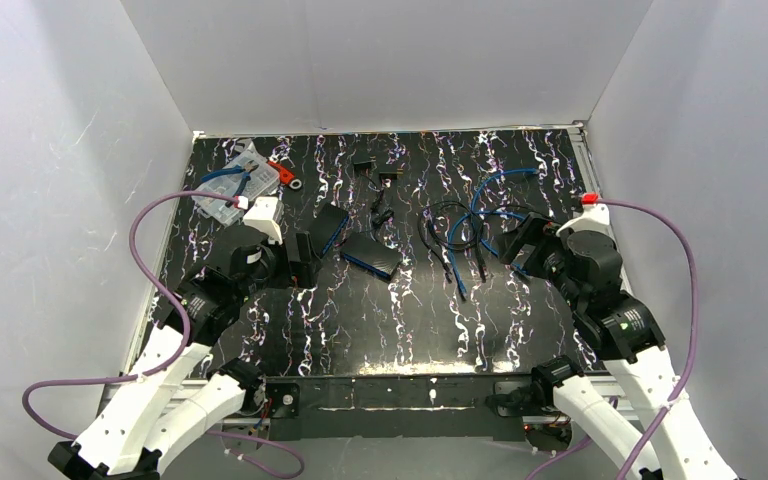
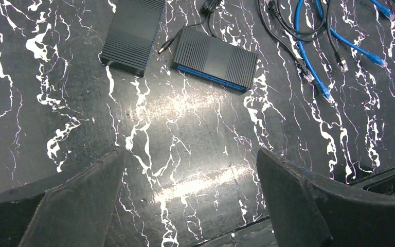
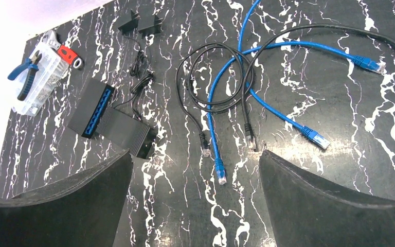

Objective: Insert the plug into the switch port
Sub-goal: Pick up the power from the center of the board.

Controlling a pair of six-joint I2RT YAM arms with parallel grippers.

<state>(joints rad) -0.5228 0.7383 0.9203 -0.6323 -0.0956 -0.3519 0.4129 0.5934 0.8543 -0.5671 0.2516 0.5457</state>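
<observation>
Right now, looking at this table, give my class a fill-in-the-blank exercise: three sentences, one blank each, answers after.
1. The pliers lying on the clear box have ___ handles.
2. The left tool and the right tool both stand ___, with nothing between their fingers.
3. The loose cables on the table are either blue or ___.
Answers: blue; open; black.

switch (image 3: 110,121) left of cables (image 3: 313,138), pliers (image 3: 31,65) on box (image 3: 47,69)

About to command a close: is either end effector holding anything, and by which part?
Nothing is held. The left end effector and right end effector are both open over the table; the cables lie loose.
</observation>
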